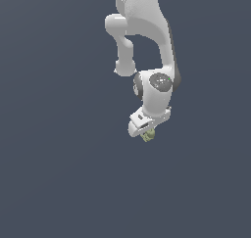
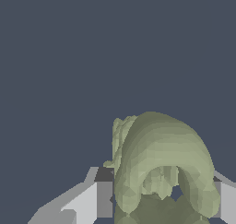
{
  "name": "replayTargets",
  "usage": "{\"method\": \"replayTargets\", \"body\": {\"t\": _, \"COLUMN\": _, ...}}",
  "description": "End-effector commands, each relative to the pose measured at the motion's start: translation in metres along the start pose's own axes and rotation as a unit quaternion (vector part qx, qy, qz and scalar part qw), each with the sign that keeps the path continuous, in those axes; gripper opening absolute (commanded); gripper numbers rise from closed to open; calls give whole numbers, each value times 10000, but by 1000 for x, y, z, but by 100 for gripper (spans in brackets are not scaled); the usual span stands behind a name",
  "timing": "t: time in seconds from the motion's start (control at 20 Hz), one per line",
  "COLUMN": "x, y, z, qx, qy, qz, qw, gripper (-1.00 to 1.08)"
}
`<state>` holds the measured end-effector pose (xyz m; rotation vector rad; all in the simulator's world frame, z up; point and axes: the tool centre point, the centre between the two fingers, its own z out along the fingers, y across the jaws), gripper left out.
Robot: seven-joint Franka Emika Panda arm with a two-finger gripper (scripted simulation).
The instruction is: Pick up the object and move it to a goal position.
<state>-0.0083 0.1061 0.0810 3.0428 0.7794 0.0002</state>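
Wrist view, nearest item first: one object [image 2: 161, 168], olive-green, lumpy and irregular, with a thick arched ridge curving over a hollow and a smaller ribbed lobe projecting beside it. It fills the space between the gripper's two fingers. One finger [image 2: 94, 197] shows as a light grey and white block with a darker pad face against the object's flank; the second finger shows only as a narrow pale strip at the object's opposite flank. Both pad faces meet the object's surface, with no gap visible on either side. Finding: the gripper [image 2: 159, 202] is clamped on the object.

Beyond the object, that view shows only a flat, uniform slate-blue background [image 2: 92, 57]. No edge, seam or marking is discernible on it.

Exterior view: one white Panda arm [image 1: 147, 41] descends from the top of frame, bends through an elbow, and ends in a rounded wrist housing bearing a dark circular cap. Below the wrist hangs the white hand, tilted, with the gripper at its lower end. The object shows there as a small green lump protruding beneath the fingers, much smaller than the hand.

Whether the object touches any surface cannot be determined; no shadow or contact line is visible under it.

Count: one arm, one gripper, two fingers, one object.
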Motion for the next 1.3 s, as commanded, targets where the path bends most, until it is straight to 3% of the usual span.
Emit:
{"method": "replayTargets", "body": {"t": 0.0, "x": -8, "y": -7, "z": -11, "qx": -2, "qy": 4, "qz": -1, "qw": 10000, "gripper": -100}}
{"method": "replayTargets", "body": {"t": 0.65, "x": -54, "y": -46, "z": -74, "qx": -6, "qy": -2, "qz": -2, "qw": 10000, "gripper": -100}}
{"method": "replayTargets", "body": {"t": 1.25, "x": -65, "y": -57, "z": -92, "qx": 0, "qy": -1, "qz": -1, "qw": 10000, "gripper": -100}}
